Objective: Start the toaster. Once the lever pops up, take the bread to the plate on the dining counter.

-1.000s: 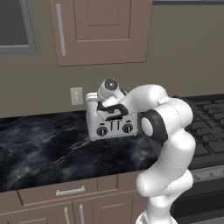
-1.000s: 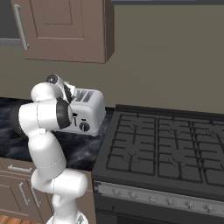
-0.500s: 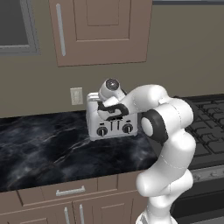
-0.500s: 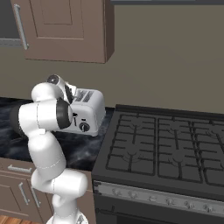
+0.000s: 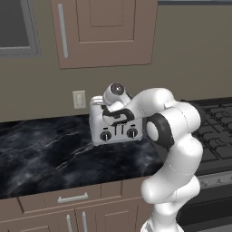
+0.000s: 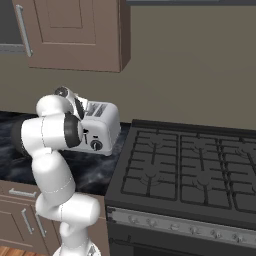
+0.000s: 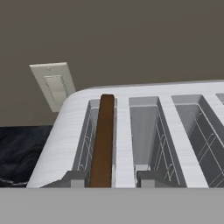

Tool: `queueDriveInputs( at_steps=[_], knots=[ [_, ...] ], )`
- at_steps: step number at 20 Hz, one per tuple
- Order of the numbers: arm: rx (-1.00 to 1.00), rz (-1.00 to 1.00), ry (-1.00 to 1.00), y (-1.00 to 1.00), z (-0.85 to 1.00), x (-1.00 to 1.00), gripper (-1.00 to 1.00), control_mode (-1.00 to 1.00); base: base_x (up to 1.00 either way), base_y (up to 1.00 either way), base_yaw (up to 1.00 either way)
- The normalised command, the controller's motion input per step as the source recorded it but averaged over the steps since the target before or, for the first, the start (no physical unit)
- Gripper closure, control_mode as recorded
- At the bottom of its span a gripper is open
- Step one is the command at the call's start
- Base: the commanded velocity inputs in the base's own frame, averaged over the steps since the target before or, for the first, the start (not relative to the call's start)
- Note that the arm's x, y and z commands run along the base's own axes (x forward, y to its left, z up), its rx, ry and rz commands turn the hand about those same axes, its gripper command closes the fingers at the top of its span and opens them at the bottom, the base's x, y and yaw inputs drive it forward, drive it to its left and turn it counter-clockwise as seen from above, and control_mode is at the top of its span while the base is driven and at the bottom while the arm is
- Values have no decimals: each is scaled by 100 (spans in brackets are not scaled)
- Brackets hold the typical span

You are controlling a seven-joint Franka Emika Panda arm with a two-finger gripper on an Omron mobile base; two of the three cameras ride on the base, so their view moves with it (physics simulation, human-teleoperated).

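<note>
Silver-white and boxy, the four-slot toaster [image 5: 115, 128] stands on the black marble-veined countertop [image 5: 50, 158], close to the wall with a pale wall outlet [image 7: 51, 84] behind it and a black gas stove [image 6: 190, 170] at its side. The dark brown slice of bread [image 7: 102, 142] stands upright in the outermost slot, on the outlet's side, and its top edge rises a little above the toaster's top; the other slots look empty.

The two-finger gripper [image 7: 109, 178] is low over that slot, with one grey fingertip [image 7: 75, 177] on each side of the slice. The jaws are wide open. From the hand view they seem to bracket the slice's near end loosely, with a clear gap on the right, so the pads do not yet press on it from both sides.

The step in hand looks like taking the bread out. To do it well, the fingers should close evenly on both flat faces, so the slice does not twist against the wire guides inside the slot. The lift should go straight up along the slot until the bottom edge is free of the top. Only then the arm can turn away toward the plate. A thin, stiff slice may slip, so the grip must be firm.
</note>
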Motion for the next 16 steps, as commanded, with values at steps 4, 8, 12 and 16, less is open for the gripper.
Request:
queueDriveInputs(
  at_steps=[4, 8, 12, 16],
  knots=[
    [0, 0, 0, 1, 0, 0, 100, -100, 0, 0, 0],
    [0, 0, 0, 3, 0, 0, 100, -100, 0, 0, 0],
    [0, 0, 0, 0, 0, 0, 100, -100, 0, 0, 0],
    [0, 0, 0, 0, 0, 0, 100, -100, 0, 0, 0]
  ],
)
